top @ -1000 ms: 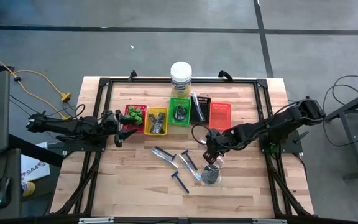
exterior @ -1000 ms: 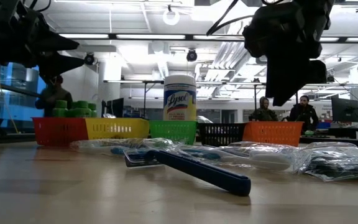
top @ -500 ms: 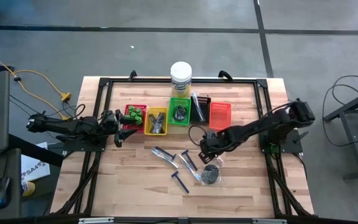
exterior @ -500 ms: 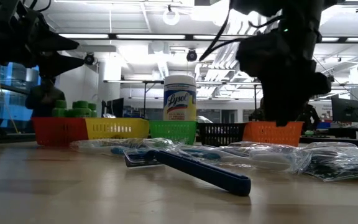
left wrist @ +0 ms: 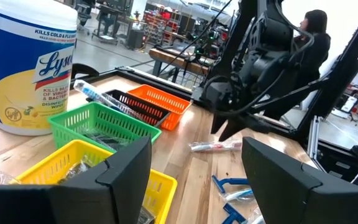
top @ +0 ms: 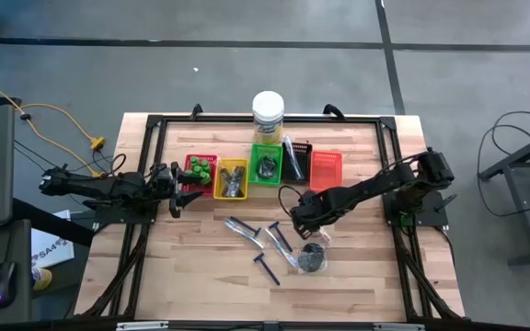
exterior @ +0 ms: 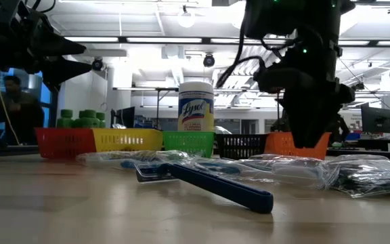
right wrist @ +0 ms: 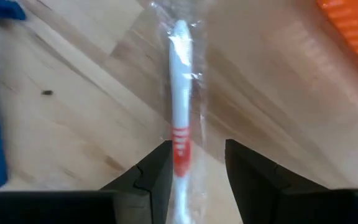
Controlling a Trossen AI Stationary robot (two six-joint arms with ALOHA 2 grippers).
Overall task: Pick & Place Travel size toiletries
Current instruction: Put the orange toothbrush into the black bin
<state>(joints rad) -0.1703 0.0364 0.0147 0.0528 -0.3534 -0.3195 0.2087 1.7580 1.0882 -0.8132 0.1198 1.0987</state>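
Note:
A thin clear-sleeved stick (right wrist: 179, 118), white with a red band, lies flat on the wood. My right gripper (right wrist: 194, 165) hangs open just above it, one finger on each side, without touching it. The left wrist view shows the same stick (left wrist: 213, 146) under that gripper (left wrist: 229, 124). The high view places my right gripper (top: 302, 216) in front of the black tray (top: 294, 158). Three dark-blue razors (top: 265, 267) and a bagged dark bundle (top: 313, 257) lie on the table. My left gripper (top: 178, 191) waits open beside the red tray (top: 201, 175).
A row of trays runs along the far side: red with green pots, yellow (top: 232, 179), green (top: 266, 165), black with sticks, and orange (top: 326, 167). The tall jar (top: 268, 115) stands behind them. Bare wood lies near the table's near edge (top: 201, 285).
My right gripper has moved a little toward the table's left edge and come down, until its fingers straddle the sleeved stick. The things on the table have stayed put.

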